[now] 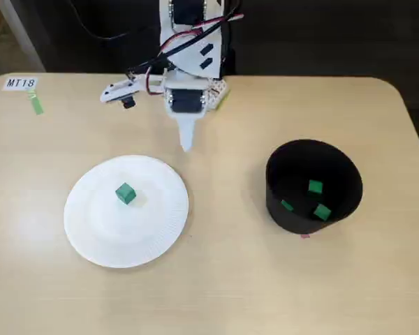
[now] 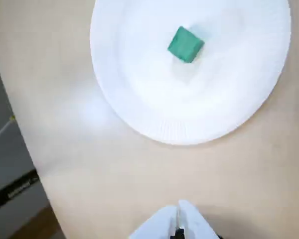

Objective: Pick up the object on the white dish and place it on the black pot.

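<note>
A tiny green cube (image 1: 126, 193) lies a little behind the middle of the white paper plate (image 1: 98, 237); the wrist view shows the cube (image 2: 185, 44) on the plate (image 2: 139, 79) too. The black pot (image 1: 276, 202) stands at the right and holds three look-alike green cubes (image 1: 315, 186). My white gripper (image 1: 186, 145) hangs behind the plate's far rim, fingers together and empty. In the wrist view its tips (image 2: 178, 215) show at the bottom edge, closed, well short of the cube.
A white label and a green tape strip (image 1: 35, 104) sit at the table's back left. A small camera (image 1: 122, 93) sticks out to the left of the arm. The table's rounded right edge (image 1: 412, 118) is near the pot.
</note>
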Available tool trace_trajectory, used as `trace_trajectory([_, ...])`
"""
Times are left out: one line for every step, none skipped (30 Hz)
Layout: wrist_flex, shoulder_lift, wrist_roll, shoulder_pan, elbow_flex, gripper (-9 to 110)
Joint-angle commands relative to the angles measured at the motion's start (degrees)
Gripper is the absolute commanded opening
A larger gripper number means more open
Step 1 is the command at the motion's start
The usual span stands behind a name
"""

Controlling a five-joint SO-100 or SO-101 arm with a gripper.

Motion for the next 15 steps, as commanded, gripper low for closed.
trace_trajectory([1.0,-2.2,4.6,4.5,-3.8,0])
trace_trajectory([1.1,-3.0,5.9,5.8,-3.8,0])
trace_trajectory([1.7,-3.8,6.9,7.1,-3.8,0])
trace_trajectory([2.1,-4.7,7.6,8.4,-3.8,0])
trace_trajectory([2.6,-5.5,8.3,9.8,-3.8,0])
trace_trajectory([3.1,-6.3,8.6,11.0,-3.8,0])
trace_trajectory([3.5,-7.2,8.9,12.2,-3.8,0])
trace_trajectory([3.7,-8.2,9.0,13.3,-3.9,0])
trace_trajectory([3.8,-9.1,9.0,14.2,-3.9,0])
trace_trajectory([3.9,-9.9,9.0,14.9,-3.9,0])
trace_trajectory([3.8,-10.9,8.9,15.6,-3.9,0])
trace_trajectory([3.3,-12.0,8.0,16.1,-3.9,0])
trace_trajectory([2.8,-12.8,7.7,16.4,-4.0,0])
trace_trajectory([2.1,-13.8,7.7,16.6,-4.0,0])
trace_trajectory([1.1,-14.9,7.7,16.8,-4.0,0])
